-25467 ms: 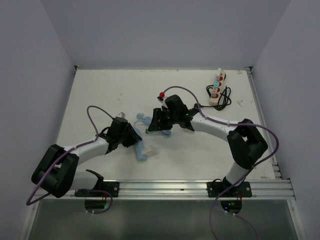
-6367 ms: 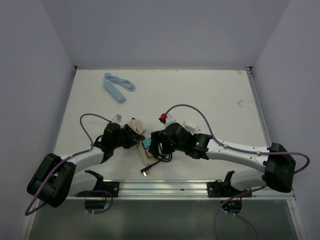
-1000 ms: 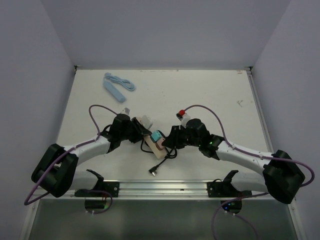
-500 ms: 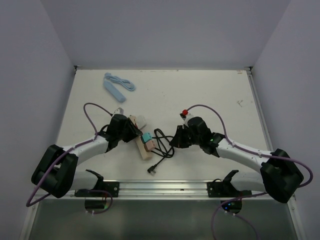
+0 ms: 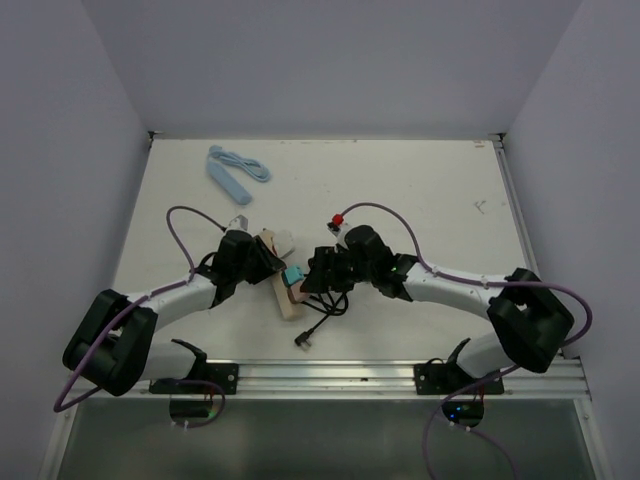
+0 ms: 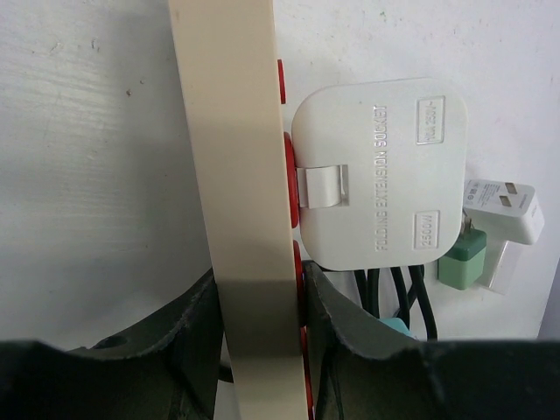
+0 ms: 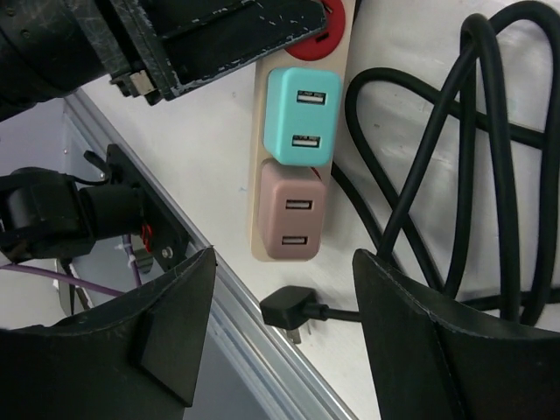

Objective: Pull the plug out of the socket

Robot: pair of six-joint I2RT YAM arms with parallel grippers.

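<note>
Sitting side by side in the cream power strip [image 6: 241, 175], a teal USB plug [image 7: 302, 116] and a pink USB plug [image 7: 293, 213] are seen touching each other, the pink one nearer the strip's free end. Both are pushed fully home. The strip itself is turned up on its side.

Further along the strip from the teal plug, a white folding extension socket [image 6: 378, 166] is pressed against the strip's red-marked face. Just beyond that socket, a green adapter [image 6: 461, 260] and a white plug [image 6: 503, 206] are lying together.

The strip is clamped across its width by the left end effector [image 6: 258, 306], with one finger set against each long side. The right end effector [image 7: 284, 262] is held over the strip's free end with its fingers apart and closed on nothing; the two USB plugs are framed between them.

A black cable [image 7: 490, 157] is coiled just beside the strip, on the side of the right end effector, and its black plug [image 7: 293, 312] is lying just past the strip's free end. A light-blue strip [image 5: 235, 172] with its cord is found well apart from the power strip, beyond its other end.
</note>
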